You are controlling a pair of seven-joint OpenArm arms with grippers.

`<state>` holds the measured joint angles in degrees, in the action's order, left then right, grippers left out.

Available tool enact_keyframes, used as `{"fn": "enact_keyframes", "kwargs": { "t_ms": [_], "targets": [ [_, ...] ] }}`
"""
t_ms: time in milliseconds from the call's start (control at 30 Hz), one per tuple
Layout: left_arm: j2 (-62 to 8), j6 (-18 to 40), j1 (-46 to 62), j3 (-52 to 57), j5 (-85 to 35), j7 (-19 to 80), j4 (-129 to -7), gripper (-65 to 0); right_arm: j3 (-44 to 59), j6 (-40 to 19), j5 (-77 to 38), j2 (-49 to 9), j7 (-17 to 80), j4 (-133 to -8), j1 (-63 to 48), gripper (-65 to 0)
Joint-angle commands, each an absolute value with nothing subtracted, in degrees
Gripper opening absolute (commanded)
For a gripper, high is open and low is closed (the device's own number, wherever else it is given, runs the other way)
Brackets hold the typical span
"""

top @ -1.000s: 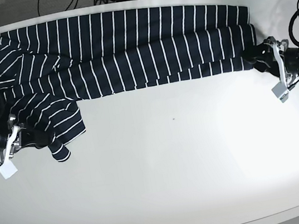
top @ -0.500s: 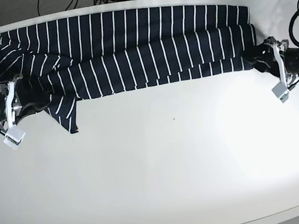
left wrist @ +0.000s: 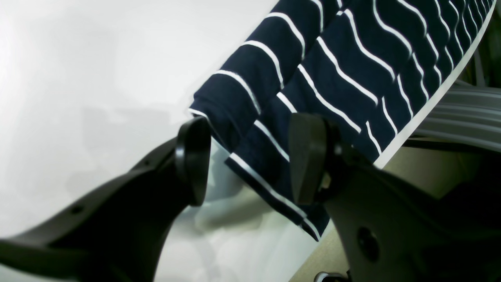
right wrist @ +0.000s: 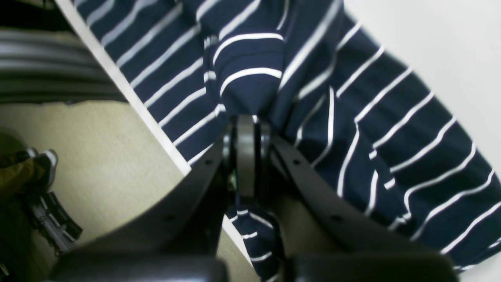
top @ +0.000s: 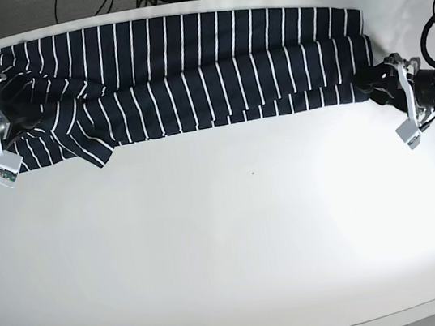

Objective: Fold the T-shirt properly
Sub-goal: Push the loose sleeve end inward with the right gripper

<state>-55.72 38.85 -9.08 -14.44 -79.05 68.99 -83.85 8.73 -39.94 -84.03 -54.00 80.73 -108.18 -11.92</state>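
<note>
While it lies stretched in a long band along the far edge of the white table (top: 236,234), the T-shirt (top: 188,73) shows dark navy cloth with thin white stripes, its lower layers folded over and rumpled toward the right gripper (right wrist: 245,121). That gripper is clamped tight on a bunched fold at the table's end. The left gripper (left wrist: 250,160) stands half open around the hem corner, gripping nothing. Part of the hem lies near the table edge, behind the fingers.

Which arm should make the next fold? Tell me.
Right, probably: the right gripper is already shut on the T-shirt, while the left gripper stands open around a corner, gripping nothing.
</note>
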Motion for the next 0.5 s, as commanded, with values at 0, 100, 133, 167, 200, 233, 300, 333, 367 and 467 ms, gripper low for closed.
{"fn": "enact_keyframes", "kwargs": {
  "t_ms": [0, 100, 133, 167, 200, 233, 300, 333, 367, 467],
  "targets": [
    [-57.3, 39.0, -10.0, -13.6, -79.9, 68.6, -84.3, -32.5, 9.5, -40.0, -85.0, -56.2, 80.0, -108.9, -11.7, -65.0],
    [-57.3, 39.0, -10.0, -13.6, -80.0, 68.6, -84.3, -32.5, 9.5, -40.0, -85.0, -58.5, 80.0, -108.9, -13.7, -65.0],
    [-57.3, 39.0, -10.0, -13.6, -79.9, 68.6, -84.3, -32.5, 9.5, -40.0, -85.0, -59.4, 80.0, -108.9, -14.5, -65.0],
    [-57.3, 39.0, -10.0, -13.6, -79.9, 68.6, -84.3, -32.5, 9.5, -40.0, -85.0, -60.3, 80.0, -108.9, -15.2, -65.0],
    [-57.3, 39.0, -10.0, -13.6, -80.0, 68.5, -84.3, -32.5, 9.5, -40.0, -85.0, -61.1, 80.0, -108.9, -16.0, -65.0],
    [-57.3, 39.0, -10.0, -13.6, -80.0, 68.5, -84.3, -32.5, 9.5, -40.0, -85.0, -61.7, 80.0, -108.9, -16.7, -65.0],
    [-57.3, 39.0, -10.0, -13.6, -79.9, 68.6, -84.3, -32.5, 9.5, -40.0, -85.0, -62.7, 80.0, -108.9, -18.1, -65.0],
    [-57.3, 39.0, -10.0, -13.6, -80.0, 68.6, -84.3, -32.5, 9.5, -40.0, -85.0, -62.9, 80.0, -108.9, -18.7, -65.0],
    [-57.3, 39.0, -10.0, -13.6, -80.0, 68.6, -84.3, -32.5, 9.5, -40.0, -85.0, -62.9, 80.0, -108.9, -19.3, -65.0],
    [-57.3, 39.0, -10.0, -13.6, -80.0, 68.5, -84.3, -32.5, 9.5, -40.0, -80.7, -62.9, 80.0, -108.9, -20.8, -65.0]
  ]
}}
